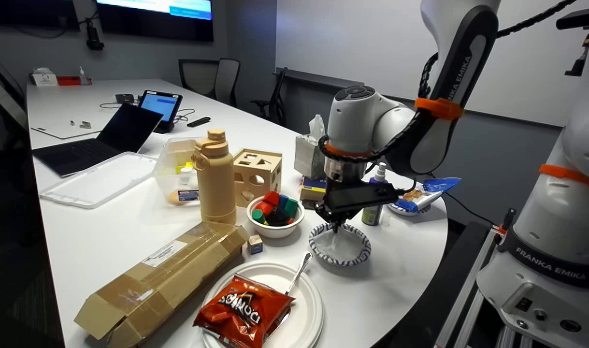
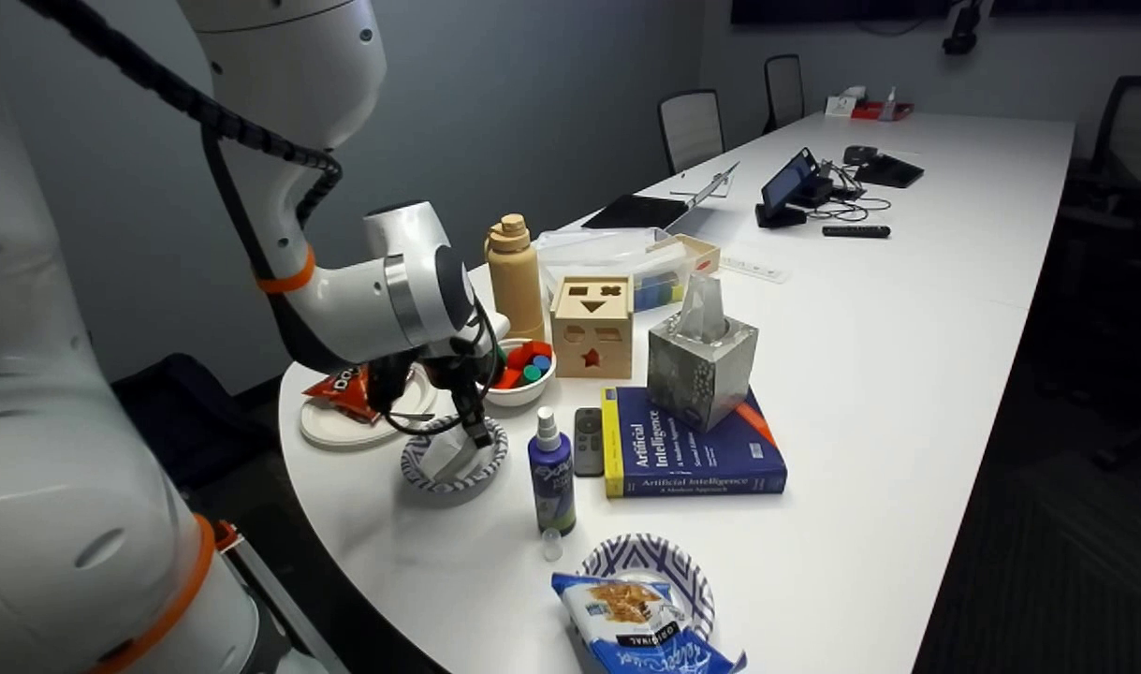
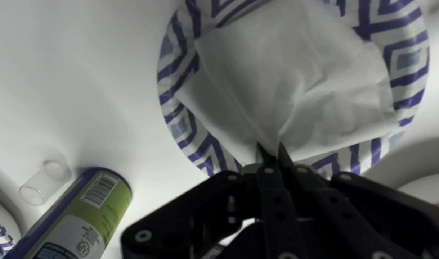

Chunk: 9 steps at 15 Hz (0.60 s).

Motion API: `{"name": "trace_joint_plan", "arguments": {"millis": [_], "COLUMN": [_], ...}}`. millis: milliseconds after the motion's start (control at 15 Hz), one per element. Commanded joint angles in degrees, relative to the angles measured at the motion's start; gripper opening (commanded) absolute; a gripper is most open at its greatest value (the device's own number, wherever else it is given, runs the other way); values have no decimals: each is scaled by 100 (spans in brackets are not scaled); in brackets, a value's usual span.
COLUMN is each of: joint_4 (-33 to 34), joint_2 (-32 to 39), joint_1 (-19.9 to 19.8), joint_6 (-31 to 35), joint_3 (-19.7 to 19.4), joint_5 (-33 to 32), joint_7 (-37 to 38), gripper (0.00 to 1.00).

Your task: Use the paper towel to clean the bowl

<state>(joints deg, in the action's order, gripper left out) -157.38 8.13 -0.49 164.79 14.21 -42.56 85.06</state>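
Note:
The bowl, round and white with dark radial stripes, stands on the table in both exterior views [image 1: 364, 252] [image 2: 416, 476]. Its patterned rim [image 3: 408, 61] fills the upper middle of the wrist view. The paper towel, a thin white crumpled sheet, lies inside it [image 3: 287, 79] and covers most of its bottom. The towel also shows in both exterior views [image 1: 340, 247] [image 2: 446, 457]. My gripper [image 3: 271, 153] points down over the bowl, fingertips close together and pinching the towel near its edge, where creases run into them. It also shows in both exterior views [image 1: 336, 229] [image 2: 481, 436].
A purple and green spray bottle [image 2: 553, 477] stands beside the bowl, with a small clear cap [image 3: 44, 181]. Close by are a bowl of colored blocks [image 1: 275, 231] and a plate [image 1: 313, 309] with a red packet. A tissue box [image 2: 704, 370] sits on a book [image 2: 692, 454].

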Motion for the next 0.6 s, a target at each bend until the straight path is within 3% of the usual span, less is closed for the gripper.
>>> {"name": "trace_joint_plan", "arguments": {"millis": [0,133,533], "joint_4": [4,15,-90], "joint_2": [-17,-96,-715], "joint_1": [-146,-136,26], "joint_6": [340,454,-609], "joint_3": [167,140,55], "joint_5": [335,217,-68], "joint_7": [-317,-154,9], "gripper": [1,1,1]}}
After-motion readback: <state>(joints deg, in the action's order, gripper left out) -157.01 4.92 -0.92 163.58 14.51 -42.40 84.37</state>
